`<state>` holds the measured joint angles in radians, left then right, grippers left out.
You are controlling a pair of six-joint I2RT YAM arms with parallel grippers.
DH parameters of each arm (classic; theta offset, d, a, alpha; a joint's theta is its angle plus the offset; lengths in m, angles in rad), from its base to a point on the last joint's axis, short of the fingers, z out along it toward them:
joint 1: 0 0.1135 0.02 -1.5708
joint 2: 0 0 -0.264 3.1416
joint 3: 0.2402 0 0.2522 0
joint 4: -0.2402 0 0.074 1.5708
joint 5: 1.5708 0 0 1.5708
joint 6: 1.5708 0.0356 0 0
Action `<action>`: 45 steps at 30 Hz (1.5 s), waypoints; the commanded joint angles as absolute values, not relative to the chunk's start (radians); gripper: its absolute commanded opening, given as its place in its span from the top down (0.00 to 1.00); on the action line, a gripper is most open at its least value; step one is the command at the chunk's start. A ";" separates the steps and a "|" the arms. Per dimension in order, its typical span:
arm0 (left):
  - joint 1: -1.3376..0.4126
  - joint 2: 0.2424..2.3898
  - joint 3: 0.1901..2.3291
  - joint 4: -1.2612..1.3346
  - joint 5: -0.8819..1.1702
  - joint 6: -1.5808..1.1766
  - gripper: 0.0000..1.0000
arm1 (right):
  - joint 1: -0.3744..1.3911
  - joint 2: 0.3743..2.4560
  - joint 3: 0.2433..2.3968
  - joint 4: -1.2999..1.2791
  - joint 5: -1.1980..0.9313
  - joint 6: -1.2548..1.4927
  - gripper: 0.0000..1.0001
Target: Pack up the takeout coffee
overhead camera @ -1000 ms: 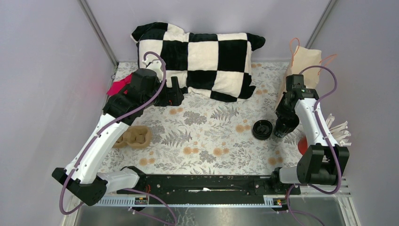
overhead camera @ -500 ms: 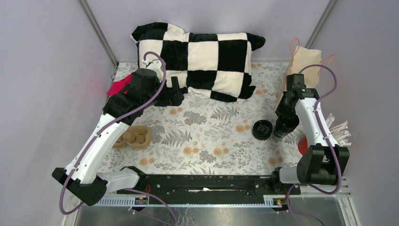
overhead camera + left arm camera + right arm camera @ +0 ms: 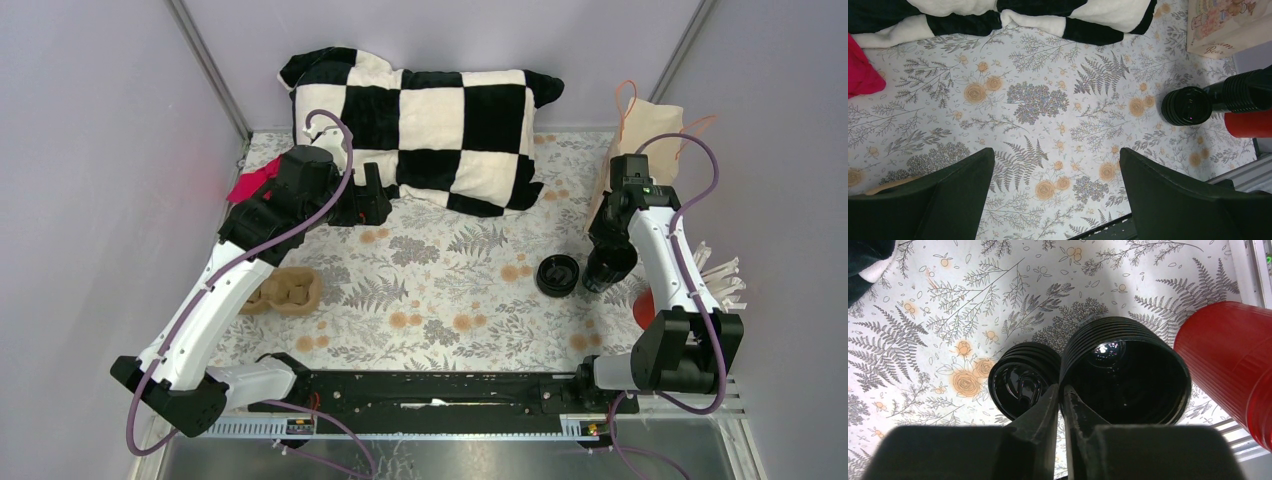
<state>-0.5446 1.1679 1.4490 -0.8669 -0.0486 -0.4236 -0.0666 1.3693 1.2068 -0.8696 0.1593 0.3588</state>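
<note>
Mid-frame, right claw (image 3: 1060, 390) is pinching the open black cup (image 3: 1128, 375), stack of black lids and edge-cropped red cup (image 3: 1233, 360) crowding it; left claw (image 3: 1055, 162) is gaping

Top, 2 wrist cams; cups (image 3: 557, 274) shared

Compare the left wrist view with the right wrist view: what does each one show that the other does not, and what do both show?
Only the left wrist view: the pink cloth, the paper bag and the open left gripper.
Only the right wrist view: the inside of the lidless black cup, with the right gripper closed on its rim.
Both: the stack of black lids, the red cup and the floral tablecloth.
</note>
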 commanded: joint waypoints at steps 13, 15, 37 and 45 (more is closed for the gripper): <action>-0.548 1.173 1.460 -0.835 -0.034 -0.430 0.01 | -0.071 1.319 1.275 -0.941 0.195 0.367 1.00; -0.547 1.173 1.460 -0.834 -0.034 -0.430 0.01 | -0.071 1.300 1.283 -0.949 0.198 0.368 1.00; -0.548 1.185 1.463 -0.818 -0.014 -0.436 0.01 | -0.014 1.326 1.710 -1.263 0.281 0.370 1.00; -0.548 1.177 1.460 -0.820 -0.043 -0.439 0.01 | 0.488 1.474 1.790 -1.170 0.231 0.368 1.00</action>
